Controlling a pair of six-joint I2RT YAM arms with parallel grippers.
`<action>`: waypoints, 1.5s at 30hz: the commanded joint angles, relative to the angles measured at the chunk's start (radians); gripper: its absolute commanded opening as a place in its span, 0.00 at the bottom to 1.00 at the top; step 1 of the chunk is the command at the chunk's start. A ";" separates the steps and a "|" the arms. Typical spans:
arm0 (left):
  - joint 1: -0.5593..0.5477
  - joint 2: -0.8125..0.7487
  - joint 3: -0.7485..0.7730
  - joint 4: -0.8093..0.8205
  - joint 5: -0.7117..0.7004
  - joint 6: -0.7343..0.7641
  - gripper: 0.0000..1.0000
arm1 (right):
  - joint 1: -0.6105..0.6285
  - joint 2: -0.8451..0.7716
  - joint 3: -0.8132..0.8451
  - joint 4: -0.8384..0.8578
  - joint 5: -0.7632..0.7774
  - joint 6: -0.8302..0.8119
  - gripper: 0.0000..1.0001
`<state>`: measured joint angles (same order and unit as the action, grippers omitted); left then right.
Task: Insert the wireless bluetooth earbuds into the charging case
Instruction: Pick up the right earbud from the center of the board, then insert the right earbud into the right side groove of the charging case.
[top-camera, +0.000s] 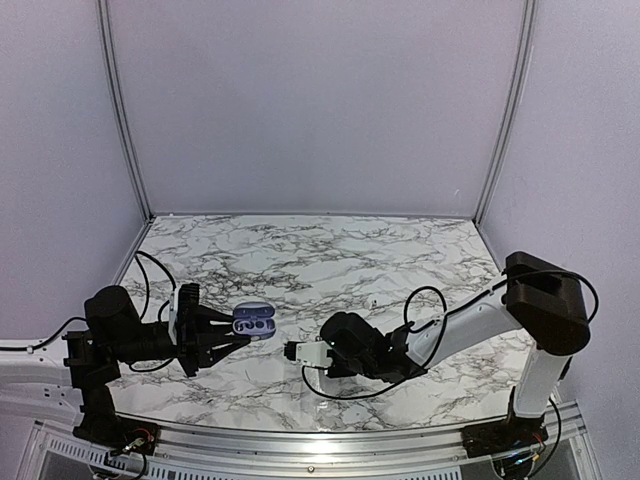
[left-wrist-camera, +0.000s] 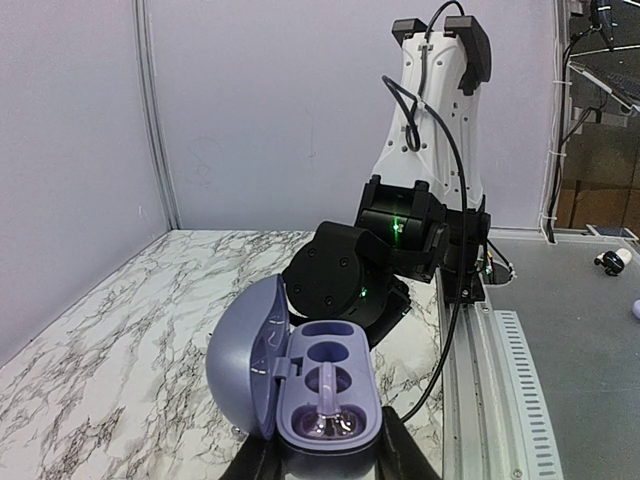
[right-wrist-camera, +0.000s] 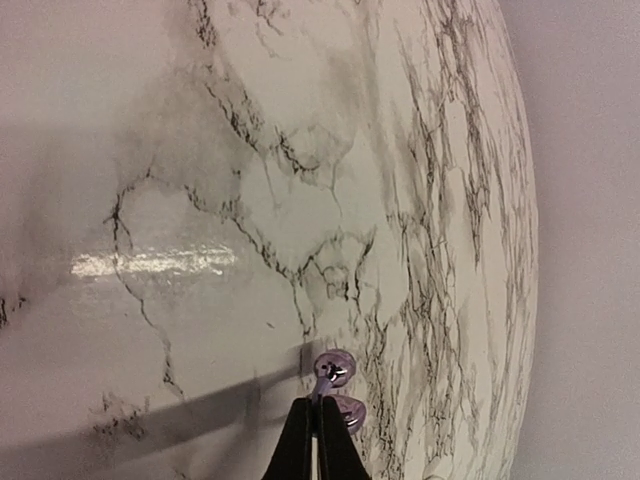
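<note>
The charging case (left-wrist-camera: 325, 385) is lavender and stands open, its lid (left-wrist-camera: 240, 350) swung to the back. My left gripper (left-wrist-camera: 327, 462) is shut on the case's base, holding it above the marble table (top-camera: 330, 260). One earbud (left-wrist-camera: 331, 412) lies in the case's near well; the far well is empty. In the top view the case (top-camera: 253, 321) sits at the left gripper's (top-camera: 228, 330) tips. My right gripper (right-wrist-camera: 319, 408) is shut on the thin stem of the other earbud (right-wrist-camera: 334, 368), whose pale purple head is just over the marble. The right gripper (top-camera: 293, 351) is right of the case, apart from it.
The right arm's black wrist (left-wrist-camera: 345, 280) and white link (left-wrist-camera: 430, 120) stand just behind the case in the left wrist view. A metal rail (left-wrist-camera: 480, 360) runs along the table's near edge. Grey walls (top-camera: 320, 100) close the back and sides.
</note>
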<state>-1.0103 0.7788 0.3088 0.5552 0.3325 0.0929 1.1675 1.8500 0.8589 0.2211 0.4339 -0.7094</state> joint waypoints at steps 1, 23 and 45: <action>0.010 -0.006 -0.007 0.046 0.014 -0.005 0.00 | -0.008 -0.012 0.049 -0.052 -0.043 0.052 0.00; 0.012 0.049 -0.014 0.044 0.132 -0.001 0.00 | 0.047 -0.503 0.243 -0.632 -0.438 0.315 0.00; -0.004 0.108 0.019 0.036 0.237 0.007 0.00 | 0.254 -0.410 0.551 -0.860 -0.564 0.326 0.00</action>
<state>-1.0077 0.9009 0.2989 0.5564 0.5446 0.0933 1.4189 1.4208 1.3827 -0.6220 -0.0963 -0.3923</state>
